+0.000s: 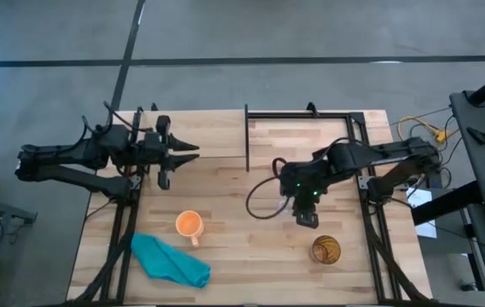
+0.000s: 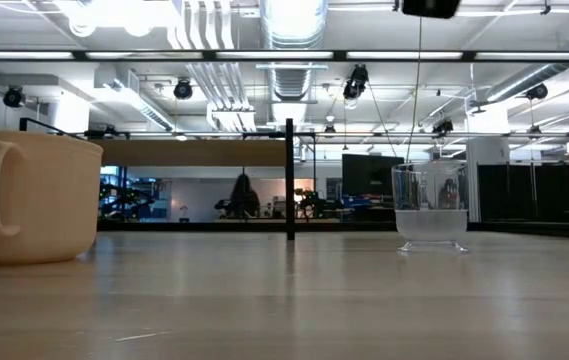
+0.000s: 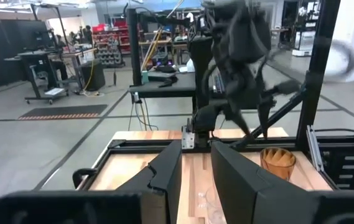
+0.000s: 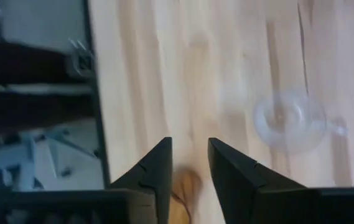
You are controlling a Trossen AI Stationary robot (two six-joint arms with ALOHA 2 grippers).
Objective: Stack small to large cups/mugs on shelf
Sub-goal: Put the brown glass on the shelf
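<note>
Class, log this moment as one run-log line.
left gripper: open, waiting at table's left | right gripper: open, empty, above table centre | orange mug, amber tumbler: on table, unstacked

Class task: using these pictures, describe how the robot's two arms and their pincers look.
Both arms are dark, jointed and bulky. The left pincer ends in two tapered black fingers. The right pincer has matching wedge-shaped fingers; a black cable loops off that arm, and a small green light glows on it.

Orange mug (image 1: 189,225), amber tumbler (image 1: 326,250) upright (apart) — tabletop.
</note>
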